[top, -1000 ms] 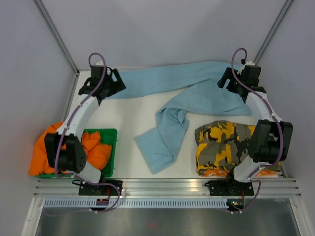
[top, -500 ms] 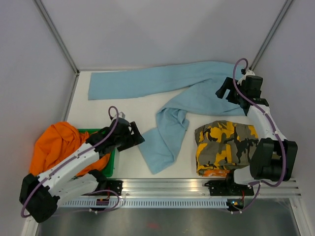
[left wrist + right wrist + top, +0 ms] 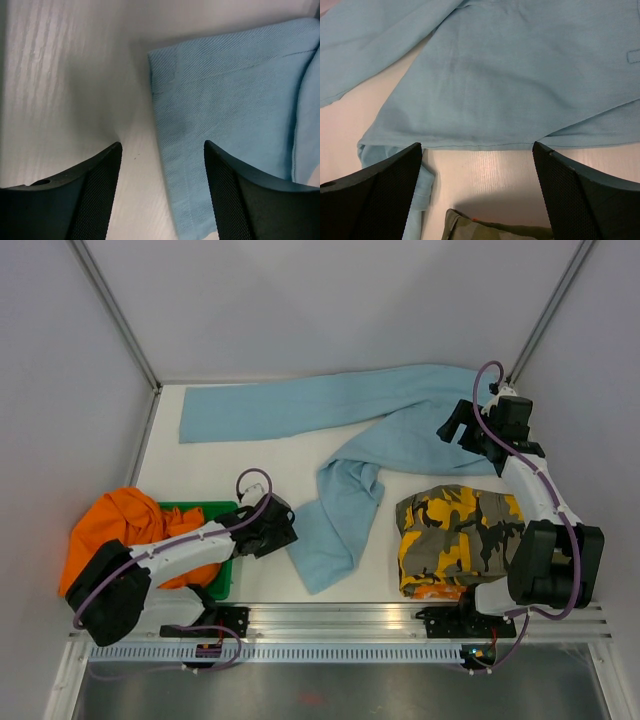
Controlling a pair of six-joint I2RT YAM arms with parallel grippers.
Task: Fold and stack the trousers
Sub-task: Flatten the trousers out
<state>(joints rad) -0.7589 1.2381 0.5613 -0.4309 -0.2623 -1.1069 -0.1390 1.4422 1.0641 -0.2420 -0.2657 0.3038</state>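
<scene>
Light blue trousers [image 3: 400, 430] lie spread over the table. One leg runs along the back to the left. The other leg twists down to the front centre, ending in a cuff [image 3: 315, 550]. My left gripper [image 3: 287, 532] is open and low at that cuff's left edge. In the left wrist view the cuff's edge [image 3: 200, 125] lies between the open jaws of the gripper [image 3: 162, 195]. My right gripper [image 3: 447, 428] is open and empty over the trousers' seat [image 3: 510, 75], whose hem lies just beyond the gripper [image 3: 477, 190].
Folded yellow camouflage trousers [image 3: 455, 540] lie at the front right, and their edge shows in the right wrist view [image 3: 485, 230]. An orange garment [image 3: 110, 525] hangs over a green bin [image 3: 225, 515] at the front left. Walls close in the back and both sides.
My left arm has swung from the back left corner to the front, and its open gripper now sits at the front leg's cuff. The right gripper shifted only slightly.
</scene>
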